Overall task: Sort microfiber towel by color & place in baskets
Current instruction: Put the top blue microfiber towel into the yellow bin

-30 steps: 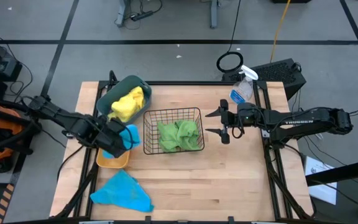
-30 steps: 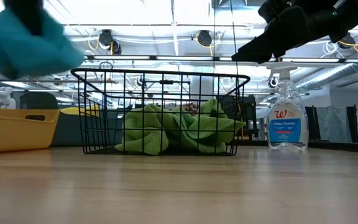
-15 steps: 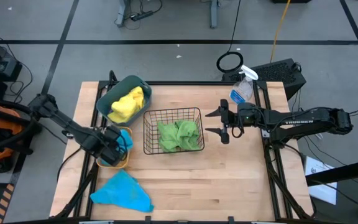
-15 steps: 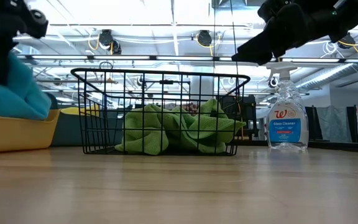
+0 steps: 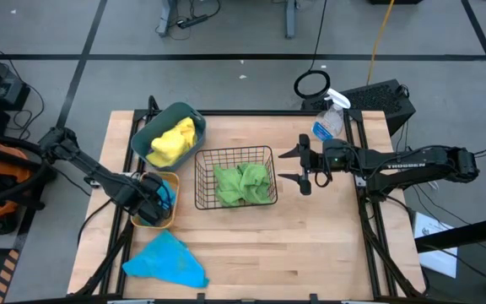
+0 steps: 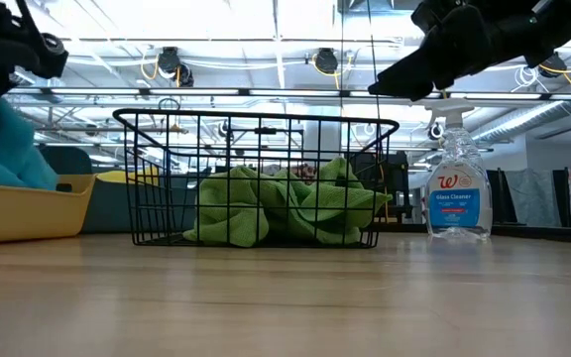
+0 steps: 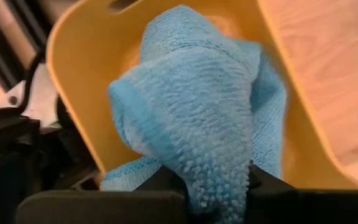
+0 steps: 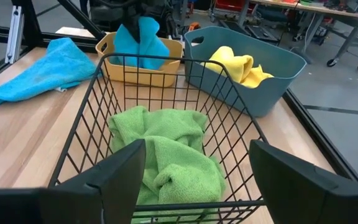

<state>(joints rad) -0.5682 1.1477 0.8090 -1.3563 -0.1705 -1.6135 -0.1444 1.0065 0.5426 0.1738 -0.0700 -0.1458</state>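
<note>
Nearest thing: loose blue towel (image 5: 165, 260) flat and crumpled on the table's near left edge, its long axis running left-right and slightly toward the near-right corner. Not yet binned.

Just beyond it: yellow bin (image 5: 153, 218), with the left gripper (image 5: 152, 197) just above it. Left wrist view shows the fingers pinched on a second blue towel (image 7: 194, 118), bunched into a tall lump sitting in the bin. The cloth hangs down from the fingers into the bin's middle. Texture is nubby microfiber, light blue, folded over itself. In the low view it pokes above the bin rim (image 6: 28, 203).

My read: the drop is basically done, just needs the release. The next pick is the loose towel, which lies directly nearward of the left gripper, just beside the bin. The left arm is clearly the closer one; the right is well apart across the table. Approach across the towel's short axis, or take a raised fold.

Centre: wire basket (image 5: 270, 152) holding the green towels (image 5: 243, 184), heaped loosely.

Right gripper (image 5: 305, 167) hovers just right of the basket, above the table, fingers spread wide, nothing in them. It's waiting.

Far left: teal tub (image 5: 142, 138) with a yellow towel (image 5: 175, 139) crumpled inside, touching the bin's far side as far as I can tell.

Far right: spray bottle (image 5: 328, 121) at the table edge, out of the way.
</note>
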